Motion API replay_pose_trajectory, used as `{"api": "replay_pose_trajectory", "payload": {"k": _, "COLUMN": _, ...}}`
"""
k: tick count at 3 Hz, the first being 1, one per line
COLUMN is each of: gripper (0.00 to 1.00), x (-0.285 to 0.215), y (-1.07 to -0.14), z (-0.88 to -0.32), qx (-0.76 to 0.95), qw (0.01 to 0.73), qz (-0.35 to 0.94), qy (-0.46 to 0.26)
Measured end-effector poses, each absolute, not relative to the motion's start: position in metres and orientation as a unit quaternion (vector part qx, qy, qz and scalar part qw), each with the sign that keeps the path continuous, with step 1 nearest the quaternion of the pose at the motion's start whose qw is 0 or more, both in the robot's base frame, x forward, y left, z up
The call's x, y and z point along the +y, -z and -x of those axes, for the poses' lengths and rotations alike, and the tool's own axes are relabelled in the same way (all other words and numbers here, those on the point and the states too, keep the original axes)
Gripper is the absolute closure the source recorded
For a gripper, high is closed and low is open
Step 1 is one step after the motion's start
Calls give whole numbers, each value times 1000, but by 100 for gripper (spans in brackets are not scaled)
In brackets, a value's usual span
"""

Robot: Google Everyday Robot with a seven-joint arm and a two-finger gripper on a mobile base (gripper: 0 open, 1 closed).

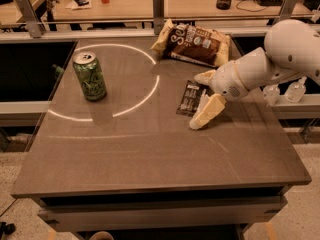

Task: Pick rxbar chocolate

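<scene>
The rxbar chocolate [190,98] is a small flat dark bar with white text, lying on the brown table [150,154] right of centre. My gripper [204,95] is low over the bar's right edge and open. One cream finger [203,76] is behind the bar and the other [206,113] is in front of it, its tip near the table. The bar lies flat and is not held. The white arm reaches in from the right.
A green can [90,76] stands upright at the left of the table. A crinkled brown-and-yellow snack bag [195,44] lies at the back, just behind the gripper. A bright ring of light marks the tabletop. Small clear bottles [295,89] stand off the right edge.
</scene>
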State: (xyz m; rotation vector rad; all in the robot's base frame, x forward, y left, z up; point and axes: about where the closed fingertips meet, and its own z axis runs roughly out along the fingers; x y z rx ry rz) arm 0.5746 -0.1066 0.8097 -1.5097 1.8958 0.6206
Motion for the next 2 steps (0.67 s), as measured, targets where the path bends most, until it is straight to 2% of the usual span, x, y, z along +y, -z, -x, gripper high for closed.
{"api": "replay_pose_trajectory", "payload": {"k": 1, "gripper": 19, "x": -121, "y": -805, "z": -586, "qx": 723, "qw": 319, "qz": 570, "qy": -223}}
{"api": "replay_pose_trajectory", "payload": {"k": 2, "gripper": 43, "x": -123, "y": -807, "z": -587, "qx": 723, "qw": 319, "qz": 571, "qy": -222}}
